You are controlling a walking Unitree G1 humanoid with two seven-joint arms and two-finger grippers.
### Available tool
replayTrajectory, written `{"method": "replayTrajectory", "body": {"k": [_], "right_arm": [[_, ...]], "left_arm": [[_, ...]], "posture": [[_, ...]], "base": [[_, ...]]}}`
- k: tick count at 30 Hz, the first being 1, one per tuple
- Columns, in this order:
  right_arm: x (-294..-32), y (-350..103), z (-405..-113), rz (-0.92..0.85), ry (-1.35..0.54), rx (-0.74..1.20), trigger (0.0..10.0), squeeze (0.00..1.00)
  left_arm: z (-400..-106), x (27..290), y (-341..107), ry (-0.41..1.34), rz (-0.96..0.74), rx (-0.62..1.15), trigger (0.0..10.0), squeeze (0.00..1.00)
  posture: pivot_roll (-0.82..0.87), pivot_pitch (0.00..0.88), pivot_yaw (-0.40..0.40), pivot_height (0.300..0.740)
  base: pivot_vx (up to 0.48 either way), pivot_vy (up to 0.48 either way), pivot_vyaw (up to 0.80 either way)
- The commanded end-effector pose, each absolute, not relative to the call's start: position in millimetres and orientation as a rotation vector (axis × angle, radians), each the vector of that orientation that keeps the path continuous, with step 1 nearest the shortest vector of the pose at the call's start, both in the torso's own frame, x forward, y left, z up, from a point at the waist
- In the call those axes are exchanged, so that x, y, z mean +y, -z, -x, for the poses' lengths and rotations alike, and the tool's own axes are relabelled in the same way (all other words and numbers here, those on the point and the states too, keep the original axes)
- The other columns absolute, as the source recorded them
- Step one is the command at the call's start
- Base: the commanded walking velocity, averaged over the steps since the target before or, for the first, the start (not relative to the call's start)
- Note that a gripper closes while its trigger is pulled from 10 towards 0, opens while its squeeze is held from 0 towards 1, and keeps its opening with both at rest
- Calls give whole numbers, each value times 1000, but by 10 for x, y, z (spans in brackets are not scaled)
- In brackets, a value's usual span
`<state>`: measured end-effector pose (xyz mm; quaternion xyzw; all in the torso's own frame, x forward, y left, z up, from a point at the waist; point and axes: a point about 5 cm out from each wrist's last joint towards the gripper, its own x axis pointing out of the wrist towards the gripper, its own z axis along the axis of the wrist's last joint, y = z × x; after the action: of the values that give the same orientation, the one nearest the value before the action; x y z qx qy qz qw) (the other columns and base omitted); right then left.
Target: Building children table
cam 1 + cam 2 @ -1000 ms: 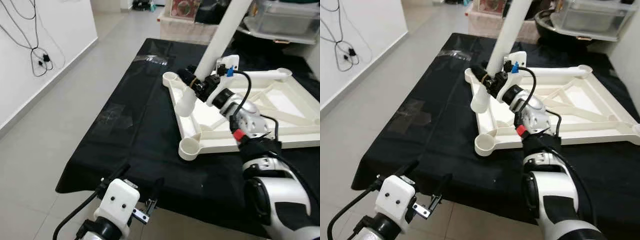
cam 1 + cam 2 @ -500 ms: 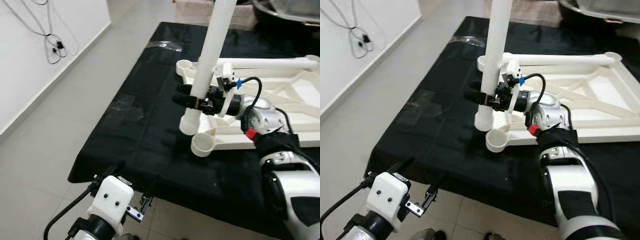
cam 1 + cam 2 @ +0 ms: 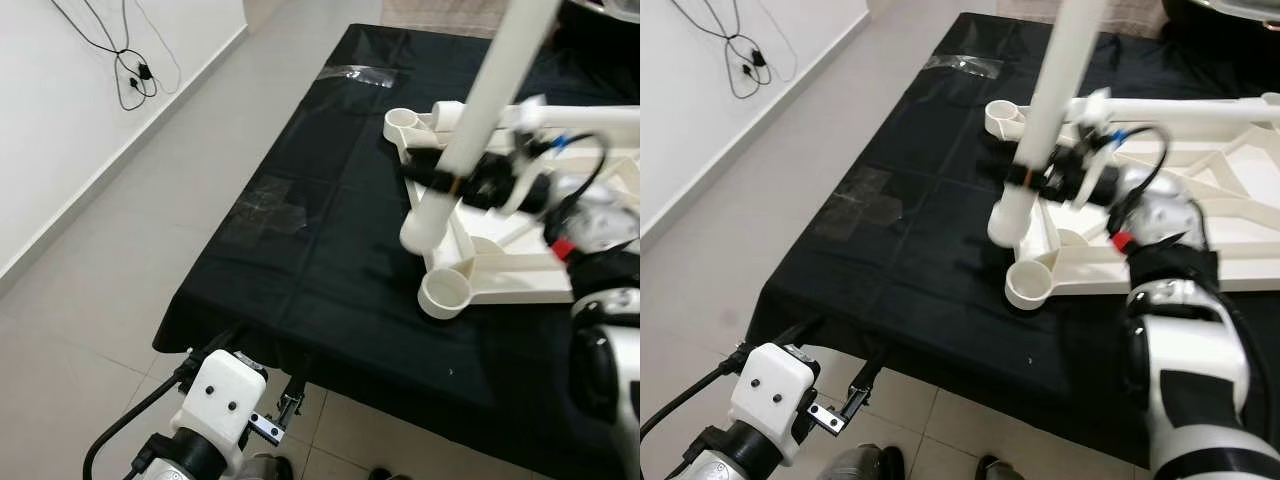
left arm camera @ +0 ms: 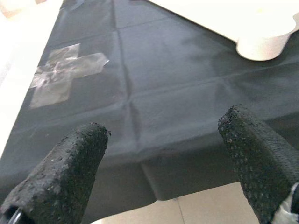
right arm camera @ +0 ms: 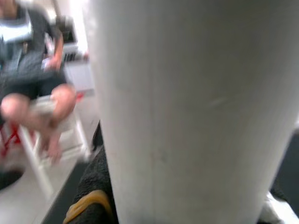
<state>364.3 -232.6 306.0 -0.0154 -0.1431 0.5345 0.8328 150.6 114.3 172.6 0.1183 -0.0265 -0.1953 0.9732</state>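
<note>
Above the tabletop frame (image 3: 1160, 262), right tool (image 3: 1032, 180) around white leg (image 3: 1048, 115).

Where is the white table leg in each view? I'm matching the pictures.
Left eye view: leg, upper right, slanting above the socket.
Right eye view: leg, top centre, above the socket.
Left wrist view: I can't see it.
Right wrist view: leg, close up.
Shared landmark: the socket.

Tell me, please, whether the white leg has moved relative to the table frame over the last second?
Yes. The leg, held by the right pincer, has shifted but still slants over the frame, its foot nearer the front corner socket.
</note>
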Motion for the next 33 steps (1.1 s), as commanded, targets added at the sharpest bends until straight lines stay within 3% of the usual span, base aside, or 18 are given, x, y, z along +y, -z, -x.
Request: {"method": "replayTrajectory", "body": {"k": [1,4,9,13,14,16,23,25,33], "right_arm": [[-2338,-3110,-3630,3,-1146,-342,0,0],[-2365,-3177,-3627,-9,-1135,-372,0,0],[-2523,-3133,-3596,101,-1101,-265,0,0],[-2561,-2736,-3664,414,-935,-7,0,0],[-2561,-2736,-3664,414,-935,-7,0,0],[-2483,-2786,-3823,521,-648,-104,0,0],[-2486,-2945,-3908,558,-413,-209,0,0],[-2593,-3178,-3931,597,-176,-292,0,0],[-2549,-3101,-3966,566,-126,-299,0,0]], "left_arm": [[-1485,1159,-1687,407,-246,-22,10000,0],[-1487,1156,-1685,410,-246,-20,10000,0],[-1480,1139,-1675,417,-245,-19,10000,0],[-1475,1141,-1670,418,-247,-19,10000,0],[-1475,1141,-1670,418,-247,-19,10000,0],[-1487,1138,-1671,420,-250,-23,10000,0],[-1501,1127,-1667,423,-254,-27,10000,0],[-1515,1146,-1664,415,-258,-31,10000,0],[-1524,1132,-1658,416,-256,-35,10000,0]], "posture": [[208,241,24,740],[206,239,26,740],[199,218,23,740],[206,196,21,740],[206,196,21,740],[203,178,25,740],[211,169,21,740],[193,156,8,740],[185,160,2,740]], "base": [[0,0,0],[0,0,0],[0,0,0],[0,0,0],[0,0,0],[0,0,0],[0,0,0],[0,0,0],[0,0,0]]}}
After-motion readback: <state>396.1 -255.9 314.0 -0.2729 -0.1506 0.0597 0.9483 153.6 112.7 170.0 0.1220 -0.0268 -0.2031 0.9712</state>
